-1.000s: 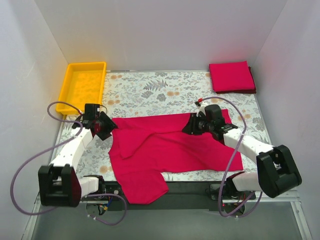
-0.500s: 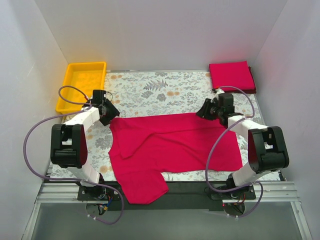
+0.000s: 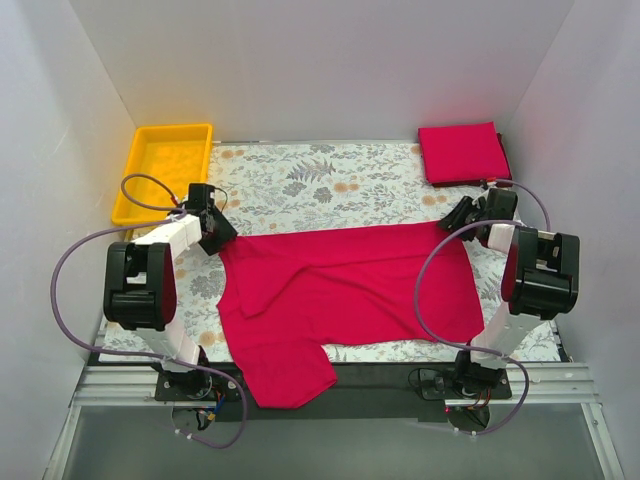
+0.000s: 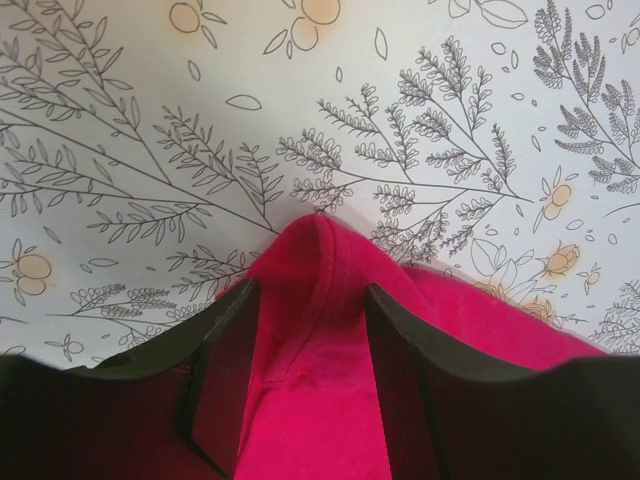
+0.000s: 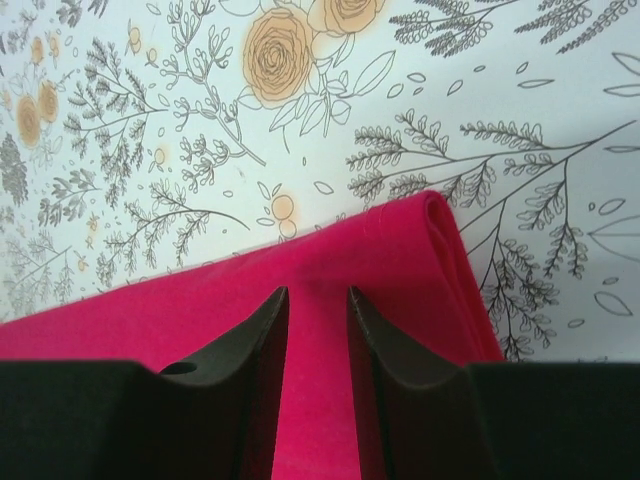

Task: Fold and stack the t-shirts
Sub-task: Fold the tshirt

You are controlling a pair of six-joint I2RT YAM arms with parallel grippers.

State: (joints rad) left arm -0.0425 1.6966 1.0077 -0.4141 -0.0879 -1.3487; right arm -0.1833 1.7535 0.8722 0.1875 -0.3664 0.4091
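One crimson t-shirt (image 3: 340, 290) lies spread, partly folded, on the flowered table (image 3: 300, 180), its lower part hanging over the near edge. A folded red shirt (image 3: 463, 153) sits at the far right corner. My left gripper (image 3: 218, 235) is at the spread shirt's far left corner. In the left wrist view its jaws (image 4: 310, 290) stand apart, with the hemmed corner (image 4: 320, 330) between them. My right gripper (image 3: 455, 215) is at the far right corner. Its jaws (image 5: 316, 295) stand a narrow gap apart over the flat cloth (image 5: 400, 260).
A yellow plastic tray (image 3: 170, 128) stands at the far left corner of the table. White walls close in the table on three sides. Purple cables loop beside both arms.
The right gripper has moved outward and away along the shirt's far edge, from its inner part to its far right corner. The left one moved only a little. The shirt has barely shifted.
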